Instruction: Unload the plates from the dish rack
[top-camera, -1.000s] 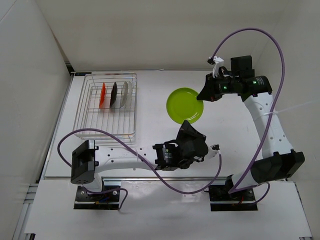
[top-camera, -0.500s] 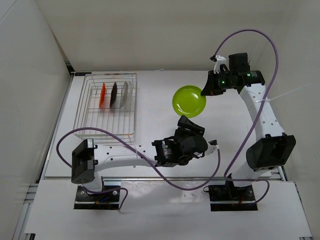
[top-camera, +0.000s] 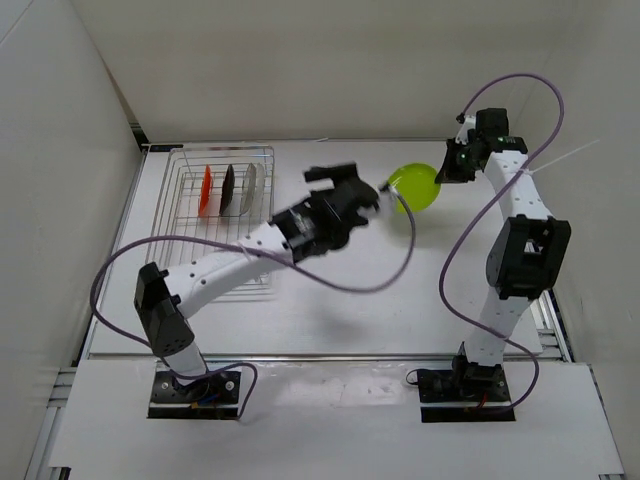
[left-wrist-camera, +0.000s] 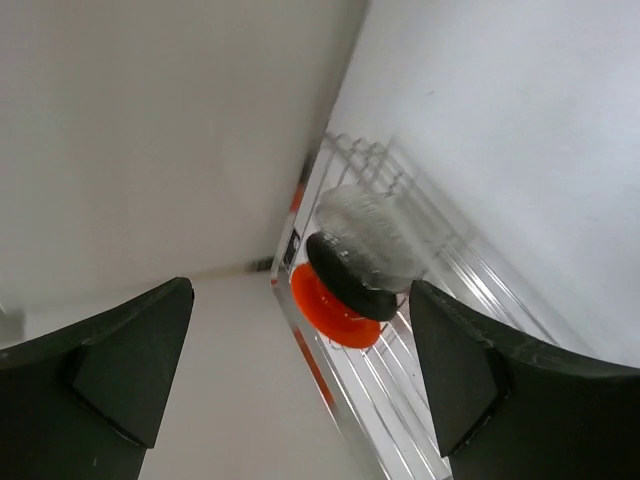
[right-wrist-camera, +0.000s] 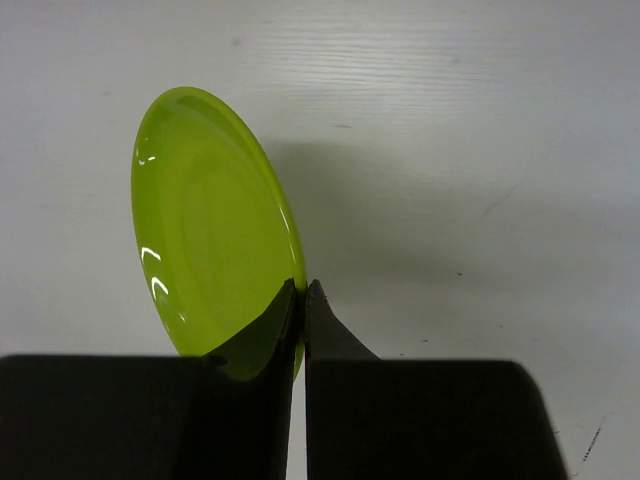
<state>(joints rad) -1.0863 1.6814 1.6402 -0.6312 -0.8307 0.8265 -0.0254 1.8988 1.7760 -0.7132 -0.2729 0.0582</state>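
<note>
**GREEN PLATE OUT, THREE LEFT IN RACK**

The R gripper (right-wrist-camera: 302, 290) pinches the green plate (right-wrist-camera: 210, 220) by its rim, fingers pressed together on the edge. The plate hangs tilted, its face in view, at the far right of the table (top-camera: 330, 290), well apart from the rack (top-camera: 225, 262). I hold it by the rim because, as I judge it, that is the only part a two-finger grip can take on a plate that stood on edge. From the shadow under it, it looks to be off the surface, though I can't say for certain.

The L gripper (top-camera: 335, 178) sits mid-table with its jaws spread wide and nothing between them. In its wrist cam the fingers (left-wrist-camera: 110, 360) frame the rack from the side. Inside, the orange plate (left-wrist-camera: 335, 315), black plate (left-wrist-camera: 345, 280) and clear plate (left-wrist-camera: 370, 235) stand upright, close together in a row. That spacing is prob. why I keep the jaws wide: each rim needs a clean approach w/o knocking its neighbour.

My read: one of four is unloaded but not yet set down. The clear plate is the hard one, being faint in the cam view.
</note>
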